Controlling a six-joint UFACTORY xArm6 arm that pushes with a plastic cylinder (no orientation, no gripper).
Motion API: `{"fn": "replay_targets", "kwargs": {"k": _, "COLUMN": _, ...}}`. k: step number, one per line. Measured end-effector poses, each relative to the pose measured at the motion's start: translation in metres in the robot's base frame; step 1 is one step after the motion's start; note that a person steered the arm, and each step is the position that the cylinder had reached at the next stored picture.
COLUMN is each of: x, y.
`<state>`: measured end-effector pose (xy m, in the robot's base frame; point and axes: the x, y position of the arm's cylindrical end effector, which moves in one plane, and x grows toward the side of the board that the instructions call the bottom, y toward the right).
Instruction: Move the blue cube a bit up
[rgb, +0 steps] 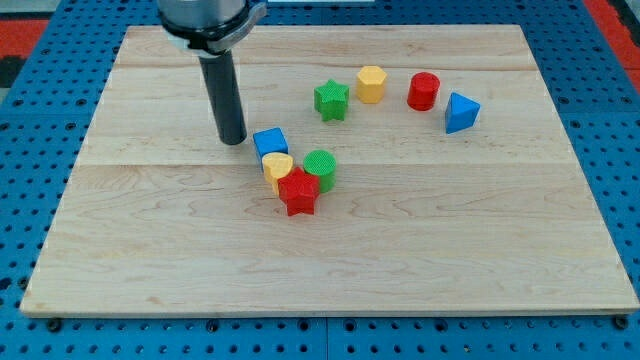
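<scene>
The blue cube (270, 142) sits near the middle of the wooden board (150, 230). It touches a yellow heart-shaped block (277, 167) just below it. My tip (232, 141) rests on the board just to the left of the blue cube, with a small gap between them. The dark rod rises from the tip toward the view's top.
A green cylinder (321, 167) and a red star (298, 192) cluster below the cube, beside the yellow heart. Higher up, to the right, lie a green star (331, 100), a yellow hexagonal block (371, 84), a red cylinder (423, 91) and a blue triangular block (460, 112).
</scene>
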<state>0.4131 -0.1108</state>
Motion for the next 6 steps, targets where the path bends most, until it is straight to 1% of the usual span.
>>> {"fn": "replay_targets", "kwargs": {"k": 1, "x": 0.035, "y": 0.000}}
{"fn": "replay_targets", "kwargs": {"k": 2, "x": 0.050, "y": 0.023}}
{"fn": "replay_targets", "kwargs": {"k": 3, "x": 0.049, "y": 0.067}}
{"fn": "replay_targets", "kwargs": {"k": 4, "x": 0.049, "y": 0.095}}
{"fn": "replay_targets", "kwargs": {"k": 6, "x": 0.049, "y": 0.032}}
